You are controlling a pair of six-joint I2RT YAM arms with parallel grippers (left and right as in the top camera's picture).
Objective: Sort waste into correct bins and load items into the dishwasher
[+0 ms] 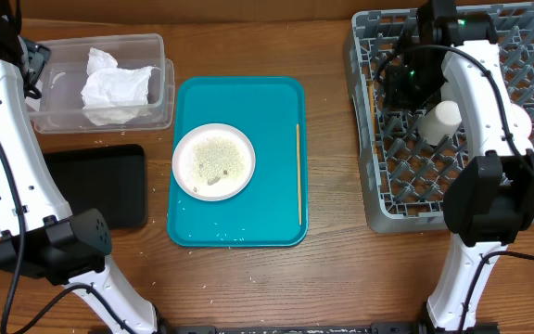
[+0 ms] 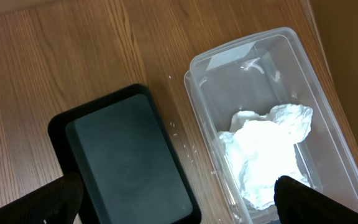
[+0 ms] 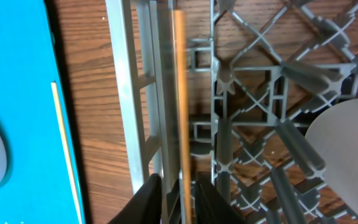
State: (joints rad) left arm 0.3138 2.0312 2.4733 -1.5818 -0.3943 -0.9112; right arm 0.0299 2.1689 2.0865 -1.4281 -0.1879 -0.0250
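At the rack wall (image 3: 129, 93), right claw (image 3: 179, 202) releases a blurred chopstick (image 3: 179, 74); left claw (image 2: 179, 196) gapes, tips cropped.

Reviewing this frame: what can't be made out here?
Right wrist: whether the right gripper pinches the stick; the stick is blurred and the fingertips are cut off by the bottom edge.
Overhead: the cup in the rack, partly behind the right arm.
Overhead: the bits on the plate, too small to identify.
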